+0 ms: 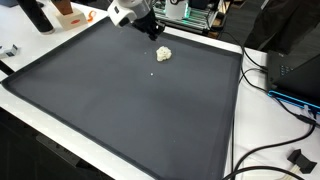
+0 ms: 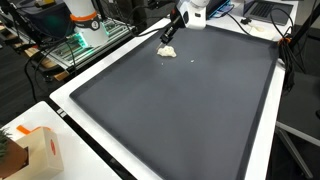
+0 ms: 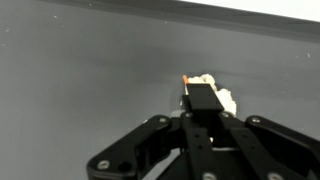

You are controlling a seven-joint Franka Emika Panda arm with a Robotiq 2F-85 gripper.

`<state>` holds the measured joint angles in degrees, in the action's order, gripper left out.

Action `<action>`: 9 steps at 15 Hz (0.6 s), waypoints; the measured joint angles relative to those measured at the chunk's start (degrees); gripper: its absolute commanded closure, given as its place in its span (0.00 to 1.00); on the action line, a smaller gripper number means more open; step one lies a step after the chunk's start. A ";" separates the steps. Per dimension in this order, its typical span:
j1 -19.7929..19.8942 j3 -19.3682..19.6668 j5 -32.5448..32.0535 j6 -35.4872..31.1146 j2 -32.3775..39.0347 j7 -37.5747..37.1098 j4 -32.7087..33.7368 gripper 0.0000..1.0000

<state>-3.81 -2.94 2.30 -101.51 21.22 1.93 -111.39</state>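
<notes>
Hovering by white lump (image 1: 163, 54), hand (image 1: 157, 36) (orange speck (image 3: 184, 76): wrist view only)

Robotics lab: dark work mat (image 1: 120, 100) on white bench (image 1: 244, 125), trailing cables (image 1: 290, 98) at right, green-lit electronics (image 1: 197, 14) (far edge).

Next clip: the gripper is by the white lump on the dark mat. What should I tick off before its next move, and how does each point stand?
1. Sight of the lump on the mat: ok, in both exterior views.
2. The gripper close to the lump: ok, just above it.
3. The fingers open around the lump: not ok; the wrist view shows them together, with the lump beside their tip.
4. Fingers touching the lump: cannot tell.
5. The crumb apart from the lump: ok.
</notes>
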 measured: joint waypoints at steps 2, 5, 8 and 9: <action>0.75 -0.08 3.33 -1.59 -1.03 2.19 -1.16 0.97; 1.41 -0.23 7.50 -4.01 -2.51 5.20 -2.89 0.97; 1.64 -0.45 10.71 -6.54 -3.74 7.36 -4.63 0.97; 1.65 -0.55 11.59 -7.52 -4.05 7.83 -5.21 0.97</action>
<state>-2.16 -3.49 13.88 -109.03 17.18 9.76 -116.60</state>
